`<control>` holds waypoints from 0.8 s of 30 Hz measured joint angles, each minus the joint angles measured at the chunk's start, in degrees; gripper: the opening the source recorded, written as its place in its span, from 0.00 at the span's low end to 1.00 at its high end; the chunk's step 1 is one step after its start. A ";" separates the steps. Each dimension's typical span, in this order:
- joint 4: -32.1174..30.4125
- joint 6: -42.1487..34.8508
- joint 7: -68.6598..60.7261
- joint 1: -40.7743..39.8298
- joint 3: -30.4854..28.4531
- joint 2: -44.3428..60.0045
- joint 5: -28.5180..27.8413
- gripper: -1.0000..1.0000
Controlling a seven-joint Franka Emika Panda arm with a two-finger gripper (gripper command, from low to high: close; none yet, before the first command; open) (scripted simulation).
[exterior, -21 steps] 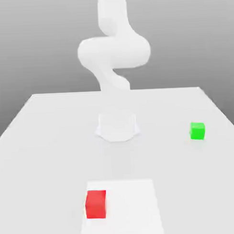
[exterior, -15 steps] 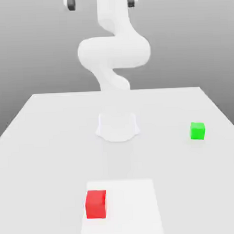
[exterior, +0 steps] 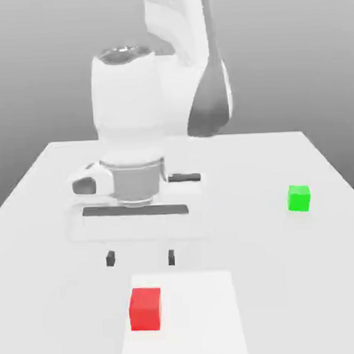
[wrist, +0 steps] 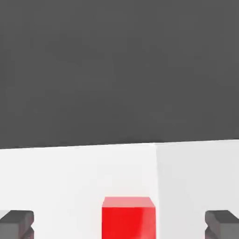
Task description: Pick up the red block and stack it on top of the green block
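Overhead, one arm (exterior: pixel 129 109) reaches forward, its hand pointing down; its one claw (exterior: pixel 141 258) is spread, pinching nothing. One white patch (exterior: pixel 200 316) lies below it. One red block (exterior: pixel 145 309), upright, sits beneath the claw on that patch, near its edge; being a cube, it has no long axis. One smaller green block (exterior: pixel 299 198) rests well apart from the claw, toward the exterior view's right.

red block: its sides are free, with bare surface between it (exterior: pixel 145 309) and each of the gripper's (wrist: pixel 119 225) fingertips (wrist: pixel 16 224)
white patch: bare (exterior: pixel 200 316) beside the block, toward the exterior view's right
green block: well apart (exterior: pixel 299 198), open table (exterior: pixel 262 241) around it
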 joint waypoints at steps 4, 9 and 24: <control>0.28 6.40 -1.62 -0.80 1.11 8.31 1.86 0.50; 1.02 10.91 -2.57 -1.94 2.54 13.64 3.13 0.00; -2.46 -0.70 -9.02 6.90 6.65 -2.02 5.03 0.00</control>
